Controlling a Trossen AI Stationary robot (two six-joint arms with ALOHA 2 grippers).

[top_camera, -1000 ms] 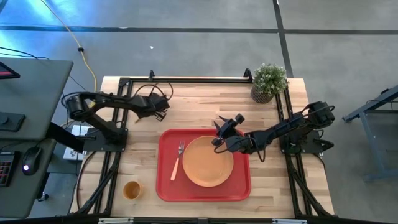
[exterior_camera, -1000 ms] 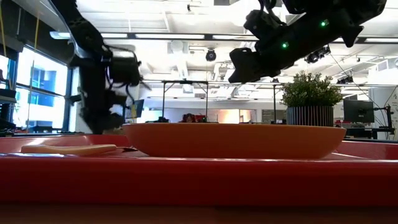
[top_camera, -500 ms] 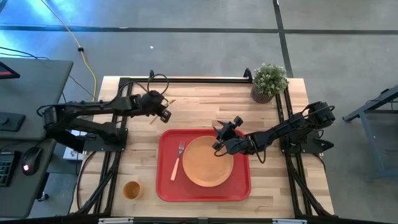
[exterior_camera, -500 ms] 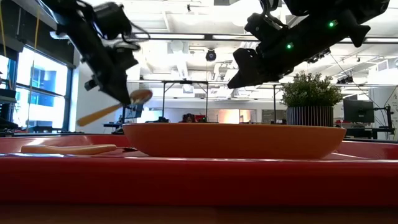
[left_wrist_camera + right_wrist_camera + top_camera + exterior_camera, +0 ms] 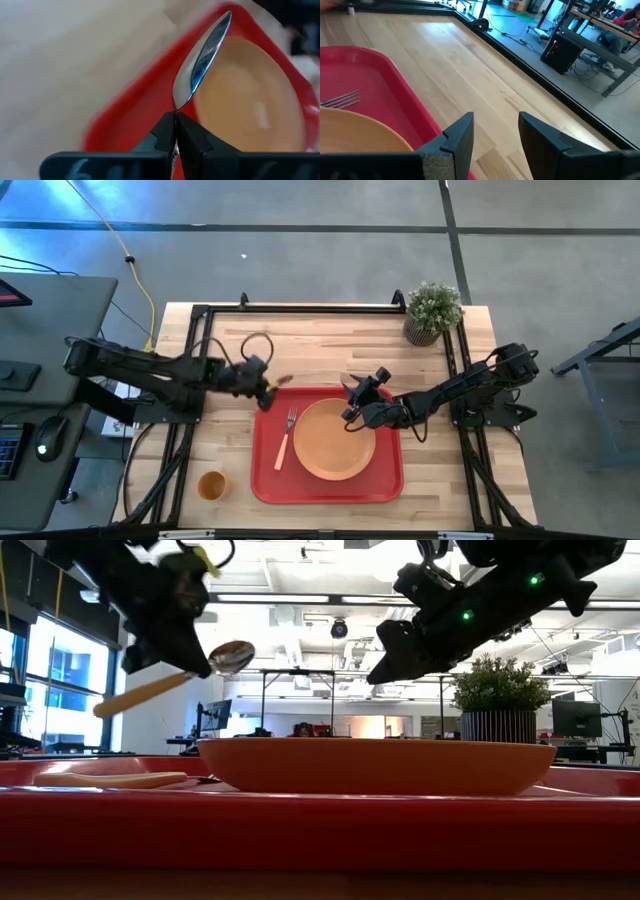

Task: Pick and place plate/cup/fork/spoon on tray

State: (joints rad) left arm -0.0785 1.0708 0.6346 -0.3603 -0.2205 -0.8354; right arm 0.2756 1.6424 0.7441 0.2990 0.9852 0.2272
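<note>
The red tray (image 5: 265, 470) lies in the middle of the table with the orange plate (image 5: 334, 440) and the fork (image 5: 286, 436) on it. The orange-tan cup (image 5: 211, 485) stands on the table off the tray's near left corner. My left gripper (image 5: 266, 388) is shut on the spoon (image 5: 165, 683), in the air over the tray's far left corner. My right gripper (image 5: 347, 400) is open and empty, above the plate's far rim; the right wrist view shows it (image 5: 495, 142) over the tray's rim. My left gripper pinches the spoon's neck (image 5: 176, 107), just behind the silver bowl (image 5: 202, 60), between its two fingertips. The bowl points forward past the fingertips and the handle (image 5: 130, 698) reaches back. The spoon is lifted clear and tilted, its bowl higher than the handle's end.
A potted green plant (image 5: 432, 312) stands at the table's far right corner. Black frame rails run along the table's far edge and both sides. Bare wood lies between the tray and the far edge.
My left gripper has lifted the spoon off the table at the far left and carried it toward the near edge and the tray's far left corner, rising as it went. The spoon now hangs clear with its bowl raised.
</note>
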